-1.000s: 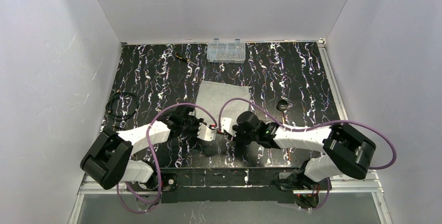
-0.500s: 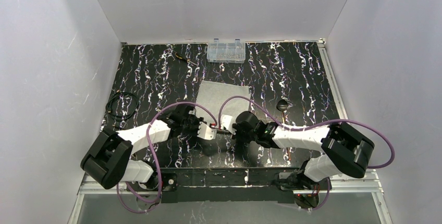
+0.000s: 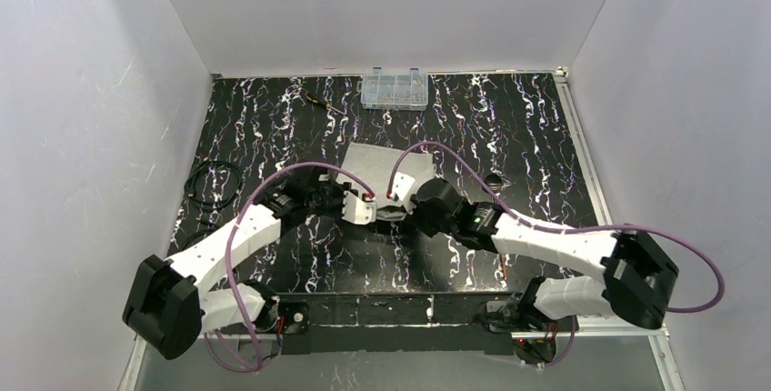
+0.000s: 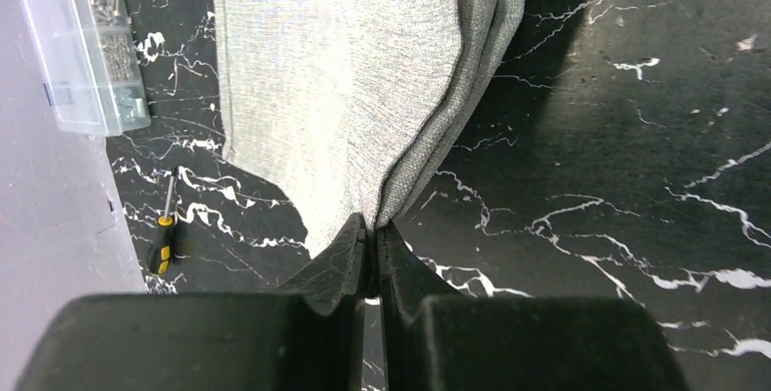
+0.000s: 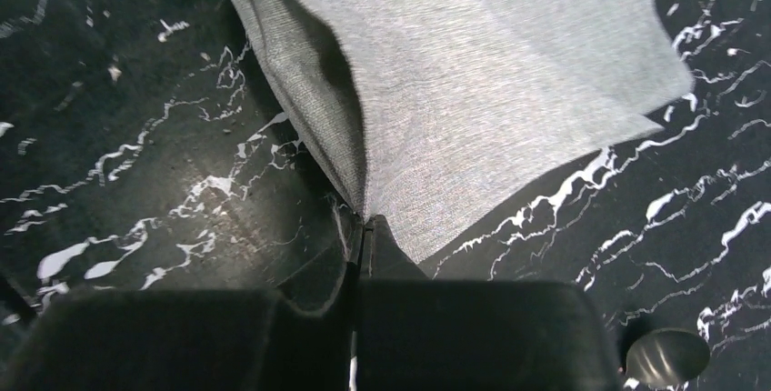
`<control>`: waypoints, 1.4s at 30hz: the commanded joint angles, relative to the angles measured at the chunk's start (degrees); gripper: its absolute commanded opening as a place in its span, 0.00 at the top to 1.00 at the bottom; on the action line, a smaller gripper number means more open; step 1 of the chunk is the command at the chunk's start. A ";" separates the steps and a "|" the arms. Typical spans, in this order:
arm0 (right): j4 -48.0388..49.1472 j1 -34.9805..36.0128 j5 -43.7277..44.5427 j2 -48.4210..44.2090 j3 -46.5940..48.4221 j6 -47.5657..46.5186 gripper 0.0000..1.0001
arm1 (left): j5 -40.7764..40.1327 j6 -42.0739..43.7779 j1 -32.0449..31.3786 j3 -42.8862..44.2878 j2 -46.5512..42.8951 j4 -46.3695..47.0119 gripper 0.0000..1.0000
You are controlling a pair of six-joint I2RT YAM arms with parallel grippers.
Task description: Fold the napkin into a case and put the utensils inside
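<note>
Item: napkin [image 3: 377,156], light-grey cloth, at the centre of the black marbled table [image 3: 509,127]. Its far part lies flat, and its near edge is gathered up toward the two grippers. Left gripper [image 3: 361,208], at the napkin's 7 o'clock: jaws pressed together, pinching a near corner. In the left wrist view the cloth [image 4: 336,73] narrows to a point at the fingertips [image 4: 368,227], with a second layer folded alongside. Right gripper [image 3: 405,189], at the napkin's 5 o'clock: jaws likewise closed on the other near corner. In the right wrist view the cloth [image 5: 509,73] fans out from the fingertips [image 5: 364,227] and casts a shadow on the table. Utensils: a dark spoon head [image 3: 495,179] lies at the napkin's 3 o'clock, apart from the cloth; the rest cannot be made out. Clear compartment box [image 3: 394,89] at 12 o'clock, against the back wall. Screwdriver [image 3: 323,103] at 11 o'clock. Coiled black cable [image 3: 214,184] at 9 o'clock, near the left wall.
</note>
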 commanded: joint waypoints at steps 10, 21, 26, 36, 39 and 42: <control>-26.37 5.81 -4.99 -16.09 15.25 17.73 0.99 | 6.33 -4.71 -1.00 17.43 -17.88 -38.05 1.00; -33.41 9.68 -3.66 -15.22 27.34 22.86 0.99 | 14.31 -15.72 -3.77 31.97 -14.03 -58.85 1.00; -33.42 5.95 3.10 -10.91 25.40 23.36 0.99 | 6.42 -17.49 -3.77 23.89 -10.08 -50.65 1.00; -23.11 -9.82 -5.22 -1.23 24.98 19.13 0.99 | -3.25 -12.19 4.23 22.75 3.69 -33.37 1.00; -18.43 -12.75 -8.64 3.79 25.39 18.66 0.99 | -3.31 -11.03 5.23 22.81 7.04 -29.67 1.00; -14.08 -14.82 -9.78 8.88 25.54 18.59 0.99 | -4.52 -9.88 5.37 22.29 10.76 -24.81 1.00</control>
